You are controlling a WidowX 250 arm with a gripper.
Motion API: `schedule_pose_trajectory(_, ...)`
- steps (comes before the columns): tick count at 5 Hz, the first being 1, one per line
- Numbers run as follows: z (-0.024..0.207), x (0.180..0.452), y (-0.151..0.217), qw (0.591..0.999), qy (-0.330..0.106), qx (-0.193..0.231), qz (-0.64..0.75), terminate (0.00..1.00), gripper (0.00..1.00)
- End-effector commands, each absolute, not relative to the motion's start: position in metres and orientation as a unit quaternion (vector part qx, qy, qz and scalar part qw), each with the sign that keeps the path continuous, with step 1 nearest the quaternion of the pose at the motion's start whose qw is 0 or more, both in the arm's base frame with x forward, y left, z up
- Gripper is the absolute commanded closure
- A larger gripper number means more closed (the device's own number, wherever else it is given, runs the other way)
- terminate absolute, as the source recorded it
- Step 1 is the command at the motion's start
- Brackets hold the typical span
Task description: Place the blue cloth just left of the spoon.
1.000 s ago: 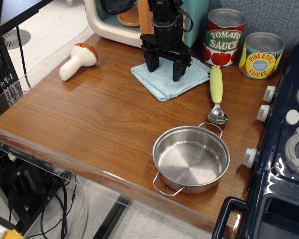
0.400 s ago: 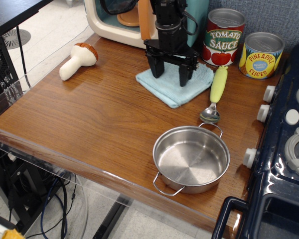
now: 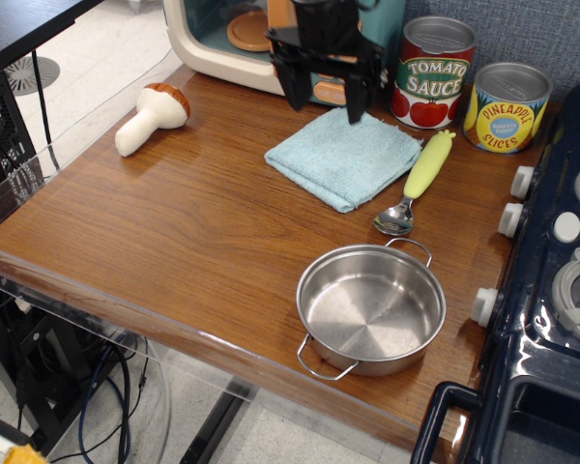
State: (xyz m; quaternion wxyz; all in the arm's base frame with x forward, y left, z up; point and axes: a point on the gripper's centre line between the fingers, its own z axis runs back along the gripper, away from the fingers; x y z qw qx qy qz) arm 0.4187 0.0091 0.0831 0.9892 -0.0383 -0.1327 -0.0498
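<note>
The blue cloth (image 3: pixel 344 157) lies flat on the wooden table, its right edge touching the pale yellow-green handle of the spoon (image 3: pixel 415 184). The spoon lies tilted, its metal bowl pointing down-left toward the pot. My gripper (image 3: pixel 324 101) hangs above the cloth's far edge, lifted clear of it, open and empty, with the black fingers (image 3: pixel 294 89) spread apart.
A steel pot (image 3: pixel 371 307) stands near the front edge. A toy mushroom (image 3: pixel 151 117) lies at the left. A tomato sauce can (image 3: pixel 435 72) and a pineapple can (image 3: pixel 506 107) stand at the back right. A toy oven (image 3: pixel 234 39) is behind. A stove (image 3: pixel 561 251) borders the right.
My gripper pushed the cloth right against the spoon, let go and rose up and back. The spoon's handle swung right and its bowl moved left.
</note>
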Motion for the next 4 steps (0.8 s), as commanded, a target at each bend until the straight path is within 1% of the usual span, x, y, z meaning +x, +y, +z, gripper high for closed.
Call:
schedule_pose_trajectory(1, 0.1242, 0.4084, 0.0191, 0.981, -0.185, -0.03, -0.043, 0.0, 0.0)
schedule_pose_trajectory(3, 0.1242, 0.4084, 0.0191, 0.981, -0.185, -0.03, -0.043, 0.0, 0.0)
schedule_pose_trajectory(4, 0.1242, 0.4084, 0.0191, 0.981, -0.185, -0.03, -0.043, 1.0, 0.0)
